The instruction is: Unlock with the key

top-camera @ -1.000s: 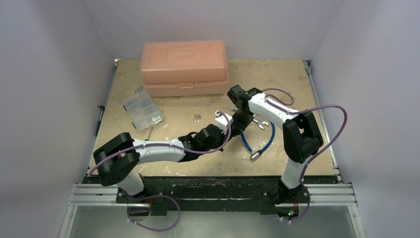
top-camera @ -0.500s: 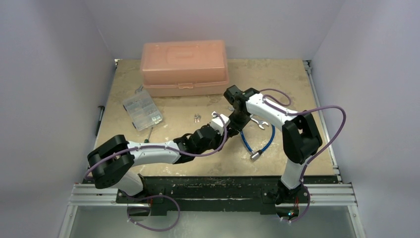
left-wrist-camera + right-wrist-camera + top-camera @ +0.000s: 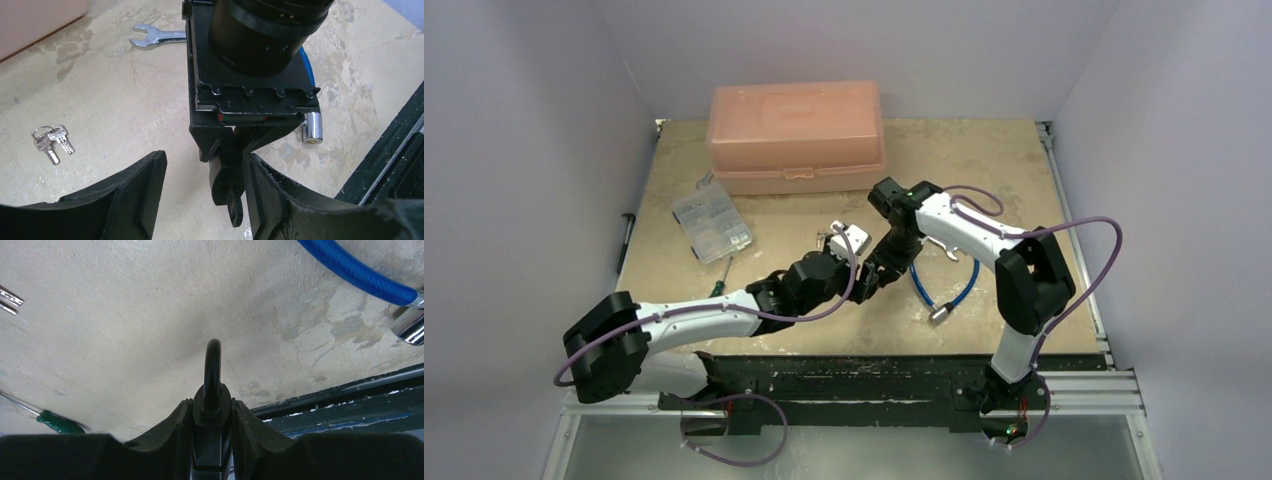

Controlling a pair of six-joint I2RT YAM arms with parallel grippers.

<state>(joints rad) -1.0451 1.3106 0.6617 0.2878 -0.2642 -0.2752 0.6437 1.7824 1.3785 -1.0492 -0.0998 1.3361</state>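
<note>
My right gripper point(image 3: 212, 402) is shut on a black padlock point(image 3: 212, 415), gripping its body. The shackle point(image 3: 213, 367) sticks out past the fingertips. In the left wrist view the padlock point(image 3: 226, 175) hangs below the right gripper's fingers point(image 3: 210, 145), shackle end point(image 3: 235, 210) lowest. My left gripper point(image 3: 205, 157) is open around it, with the padlock close to its right-hand finger point(image 3: 270, 195). Seen from above, the two grippers meet near the table's middle, left gripper point(image 3: 864, 272) facing right gripper point(image 3: 879, 268). The key is hidden.
A bunch of bare silver keys point(image 3: 52, 142) lies left of the grippers. A wrench point(image 3: 155, 39), a blue cable point(image 3: 350, 270) with a chrome end point(image 3: 313, 127), a green-handled screwdriver point(image 3: 60, 422), a clear parts box point(image 3: 711, 220) and a salmon toolbox point(image 3: 796, 135) are on the table.
My left gripper went from shut to open and its arm swung left and back. The right gripper carried the padlock slightly down and left, toward the left gripper.
</note>
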